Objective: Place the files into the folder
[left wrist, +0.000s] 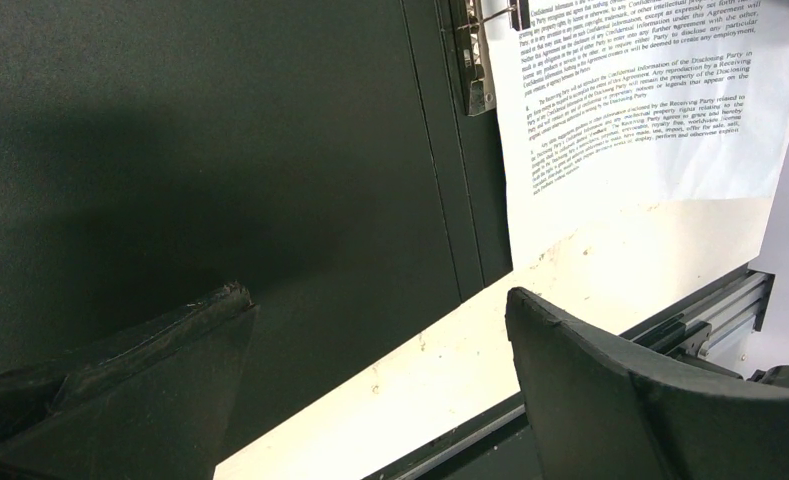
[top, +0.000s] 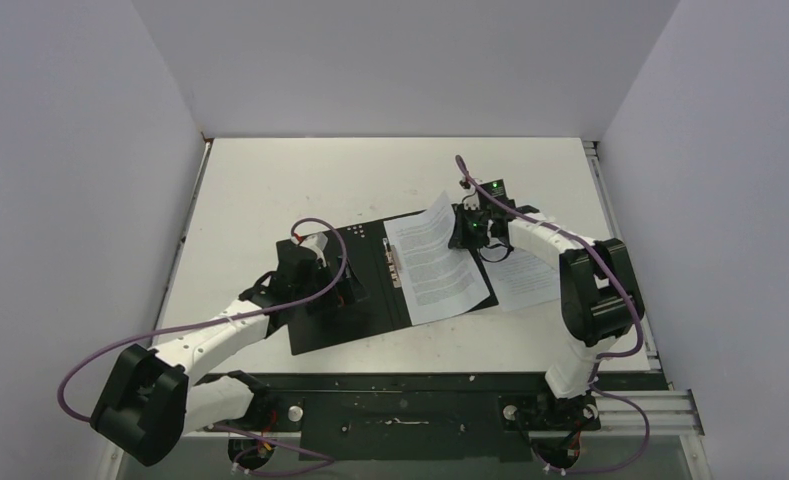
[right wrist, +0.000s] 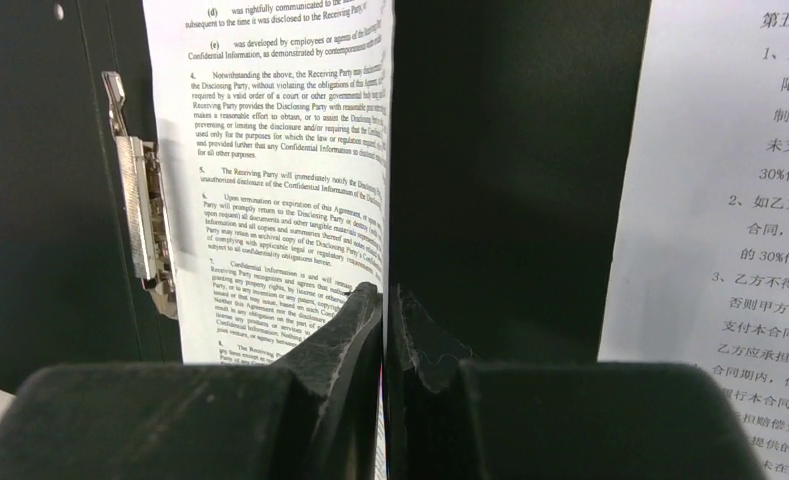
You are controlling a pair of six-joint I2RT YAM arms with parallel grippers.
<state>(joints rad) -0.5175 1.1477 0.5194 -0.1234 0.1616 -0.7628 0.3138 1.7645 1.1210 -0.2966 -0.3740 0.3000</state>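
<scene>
Grips the first sheet (top: 435, 265) (right wrist: 280, 180) of the files by its long edge with the right end effector (top: 473, 232) (right wrist: 383, 300), fingers pressed together on the paper, that edge raised. Drapes the rest of it, left of that end effector, over the black inside of the open folder (top: 370, 260) (right wrist: 490, 150), ending just beside the metal clip (top: 393, 262) (right wrist: 140, 220). Has the second sheet (top: 525, 280) (right wrist: 730, 200) flat on the surface (top: 300, 180), right of that end effector. Holds the left end effector (top: 335, 290) (left wrist: 375, 300) spread wide and empty over the folder's left leaf, clip and first sheet to its right.
</scene>
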